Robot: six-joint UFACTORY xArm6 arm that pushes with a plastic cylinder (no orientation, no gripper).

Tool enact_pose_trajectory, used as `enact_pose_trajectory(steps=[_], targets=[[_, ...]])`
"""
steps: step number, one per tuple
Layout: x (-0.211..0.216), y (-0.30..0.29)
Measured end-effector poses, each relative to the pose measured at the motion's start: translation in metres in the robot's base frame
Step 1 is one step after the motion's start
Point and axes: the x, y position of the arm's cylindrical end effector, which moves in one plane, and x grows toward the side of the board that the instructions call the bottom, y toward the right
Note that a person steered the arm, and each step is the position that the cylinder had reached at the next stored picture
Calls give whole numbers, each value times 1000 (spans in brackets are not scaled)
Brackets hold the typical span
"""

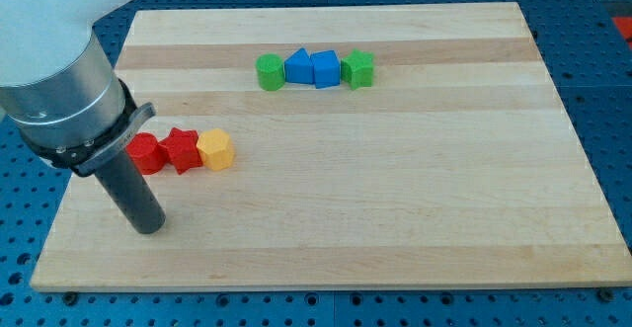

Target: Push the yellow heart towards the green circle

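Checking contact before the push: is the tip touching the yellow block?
No: my tip sits below-left of the yellow block, with bare board between them.

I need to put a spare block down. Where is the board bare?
Bare: the view's right half and bottom strip of the wooden board. Crowded: the green circle row at top; the yellow block row beside my tip.

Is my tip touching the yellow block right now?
Apart. The camera view shows my tip below and to the view's left of the yellow block, with bare wood plainly between them.
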Motion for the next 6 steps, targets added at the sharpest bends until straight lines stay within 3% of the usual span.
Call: enact_pose_trajectory(steps=[2,4,5,6], targets=[[-24,-20],[-23,-25],[-7,-73],[-7,-73]])
